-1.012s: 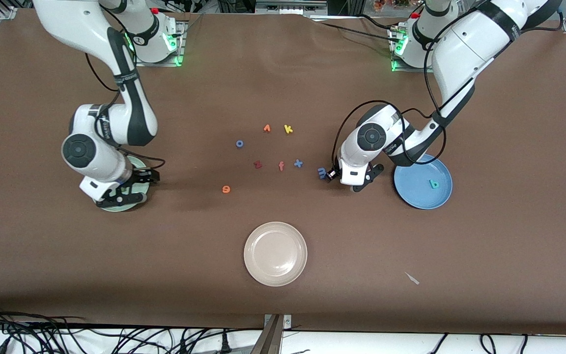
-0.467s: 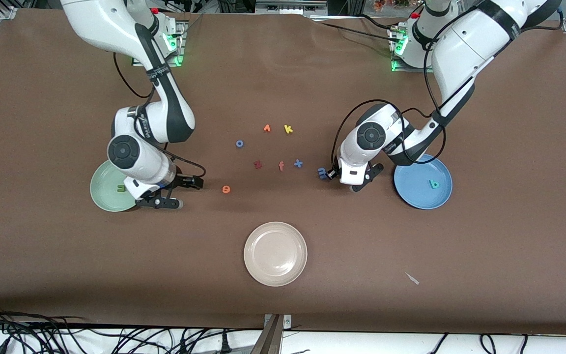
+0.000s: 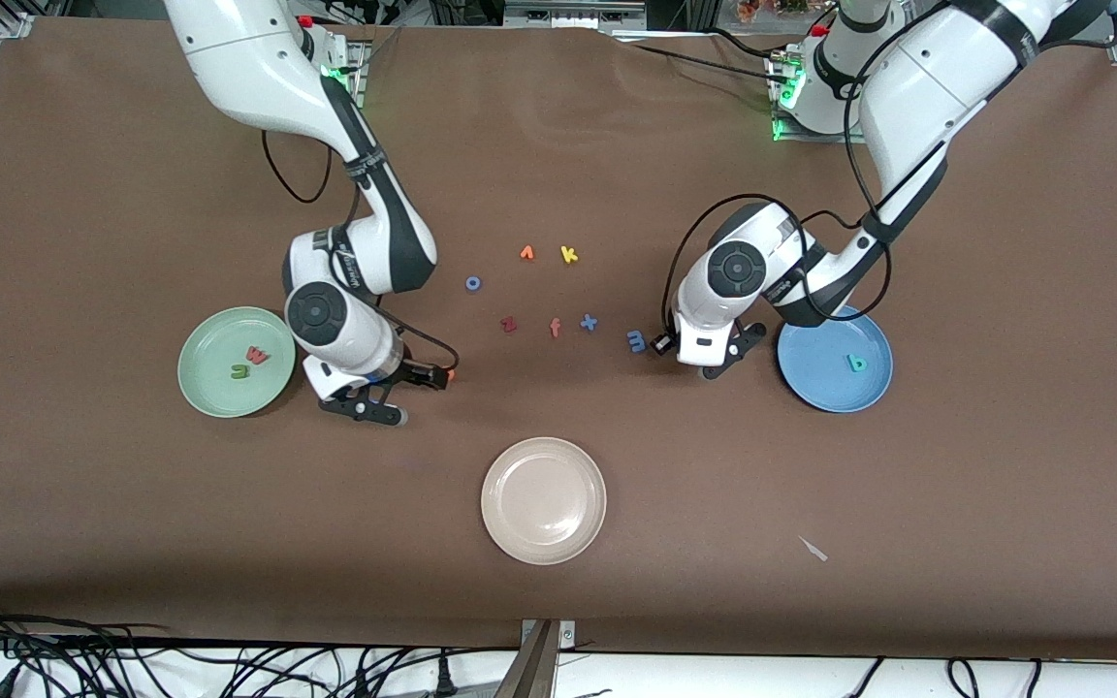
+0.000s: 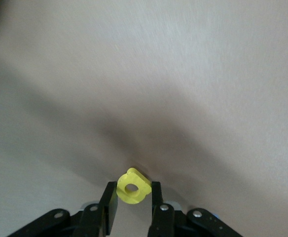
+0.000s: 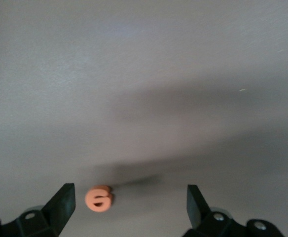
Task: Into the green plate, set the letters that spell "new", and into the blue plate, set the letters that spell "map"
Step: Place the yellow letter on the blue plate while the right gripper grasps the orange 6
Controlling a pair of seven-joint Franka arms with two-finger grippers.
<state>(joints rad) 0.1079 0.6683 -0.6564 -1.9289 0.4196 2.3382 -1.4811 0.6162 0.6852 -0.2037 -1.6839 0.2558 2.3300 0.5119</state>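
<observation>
1. Left gripper [image 4: 132, 210]: fingers pinched on the yellow "a" [image 4: 133, 186], seen in the left wrist view. It sits low over bare table between the blue "m" [image 3: 636, 340] and the blue plate [image 3: 867, 393].
2. Key relation: the blue plate lies just beside the left gripper, toward the left arm's end of the table. The teal "p" [image 3: 855, 364] already lies in it, w/ plenty of bare plate around it. My read: lift clear of the rim, short carry over.
3. Blue "m" is still on the table, just beside the left gripper, toward the table's middle; the left arm is far nearer to it.
4. Right gripper [image 5: 129, 200]: fingers spread wide, low over the orange "e" [image 5: 99, 198], which lies off-centre, close to one finger. Needs centring before closing, I'd say.
5. Green plate [image 3: 205, 388] is near the right gripper, holding the green "n" [image 3: 239, 370] and salmon-red "w" [image 3: 257, 356].
</observation>
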